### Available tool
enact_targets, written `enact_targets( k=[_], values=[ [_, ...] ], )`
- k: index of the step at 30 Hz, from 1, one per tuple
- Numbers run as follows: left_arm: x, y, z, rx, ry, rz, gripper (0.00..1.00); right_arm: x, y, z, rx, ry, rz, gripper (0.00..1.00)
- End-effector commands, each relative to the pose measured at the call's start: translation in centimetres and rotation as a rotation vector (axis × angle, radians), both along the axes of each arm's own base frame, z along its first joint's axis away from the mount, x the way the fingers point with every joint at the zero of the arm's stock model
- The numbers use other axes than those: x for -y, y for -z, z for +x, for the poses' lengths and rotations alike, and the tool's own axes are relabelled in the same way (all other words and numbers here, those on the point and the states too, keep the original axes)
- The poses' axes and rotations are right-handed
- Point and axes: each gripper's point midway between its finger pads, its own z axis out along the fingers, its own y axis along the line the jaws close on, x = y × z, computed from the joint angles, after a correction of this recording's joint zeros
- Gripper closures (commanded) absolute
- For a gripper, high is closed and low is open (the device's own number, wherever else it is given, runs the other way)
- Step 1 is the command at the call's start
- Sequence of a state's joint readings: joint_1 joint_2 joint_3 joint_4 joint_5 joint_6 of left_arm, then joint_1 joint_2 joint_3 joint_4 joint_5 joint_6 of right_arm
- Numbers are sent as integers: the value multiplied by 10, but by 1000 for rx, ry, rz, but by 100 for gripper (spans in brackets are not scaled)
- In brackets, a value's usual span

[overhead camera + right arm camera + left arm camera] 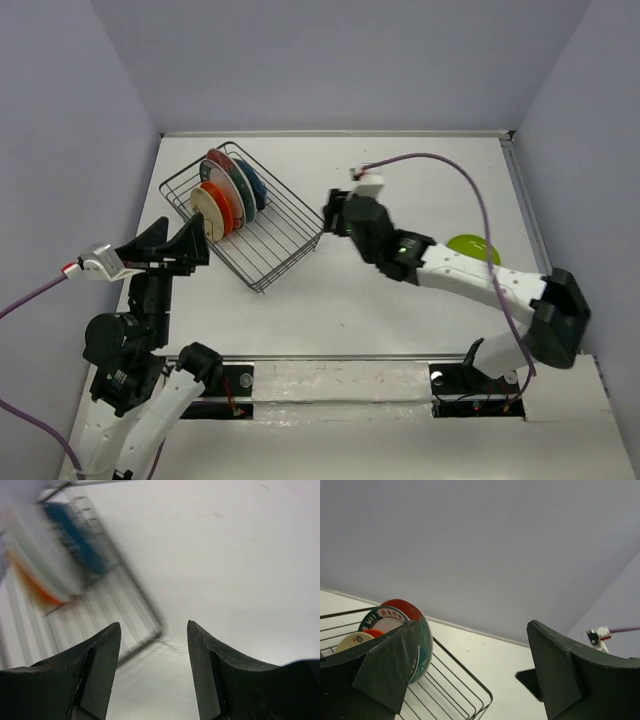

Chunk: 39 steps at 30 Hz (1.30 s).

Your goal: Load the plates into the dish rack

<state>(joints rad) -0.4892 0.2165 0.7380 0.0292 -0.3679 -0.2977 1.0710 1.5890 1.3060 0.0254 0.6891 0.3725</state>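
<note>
Beside dish rack (272,246), right gripper (328,214) spread, empty; lime plate (470,245) well apart

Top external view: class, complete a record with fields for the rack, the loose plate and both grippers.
Rack: dark wire dish rack, back-left of table, holding a row of upright plates
Loose plate: lime green round plate, on the table at right, partly hidden
Left gripper: open, empty, beside the rack
Right gripper: open, empty, near the rack's right corner

Bright, even light; right-wrist blur.
</note>
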Motion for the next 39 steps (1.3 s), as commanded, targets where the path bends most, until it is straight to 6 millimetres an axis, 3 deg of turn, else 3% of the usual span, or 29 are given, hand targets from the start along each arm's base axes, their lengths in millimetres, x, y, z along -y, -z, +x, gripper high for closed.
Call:
enact_targets(
  k=[1, 2, 3, 5, 6, 9, 17, 20, 21, 26, 29, 32, 33, 34, 35, 39],
  values=[
    [10, -12, 0, 50, 47, -7, 1, 178, 90, 5, -336, 346, 199, 39],
    [15, -12, 1, 51, 71, 3, 1, 244, 131, 1, -385, 523, 216, 39],
    [19, -11, 2, 48, 85, 11, 1, 278, 118, -10, -339, 588, 288, 38],
    [26, -11, 4, 43, 111, 21, 1, 333, 144, -29, -352, 745, 307, 38],
    [30, -11, 4, 44, 133, 28, 1, 368, 141, -38, -330, 851, 343, 37],
    [32, -12, 2, 49, 145, 27, 1, 416, 157, -60, -349, 1033, 356, 37],
    [33, -18, -9, 78, 178, 21, 1, 493, 182, -84, -445, 1278, 436, 38],
    [31, -20, -13, 90, 179, 15, 1, 499, 199, -85, -490, 1251, 490, 38],
    [30, -21, -15, 95, 178, 12, 1, 493, 214, -81, -536, 1205, 518, 38],
    [29, -21, -16, 98, 176, 8, 1, 459, 239, -56, -625, 966, 623, 38],
    [29, -21, -15, 96, 176, 9, 1, 452, 247, -42, -621, 908, 679, 41],
    [29, -20, -14, 88, 173, 10, 1, 442, 257, -36, -651, 870, 754, 64],
    [29, -19, -13, 86, 172, 12, 1, 439, 262, -36, -659, 874, 783, 83],
    [29, -20, -13, 86, 171, 11, 1, 439, 261, -34, -639, 859, 785, 84],
    [30, -19, -13, 84, 172, 13, 1, 440, 256, -28, -591, 845, 802, 93],
    [35, -15, -7, 63, 180, 27, 1, 431, 243, -22, -525, 780, 782, 93]
  ],
)
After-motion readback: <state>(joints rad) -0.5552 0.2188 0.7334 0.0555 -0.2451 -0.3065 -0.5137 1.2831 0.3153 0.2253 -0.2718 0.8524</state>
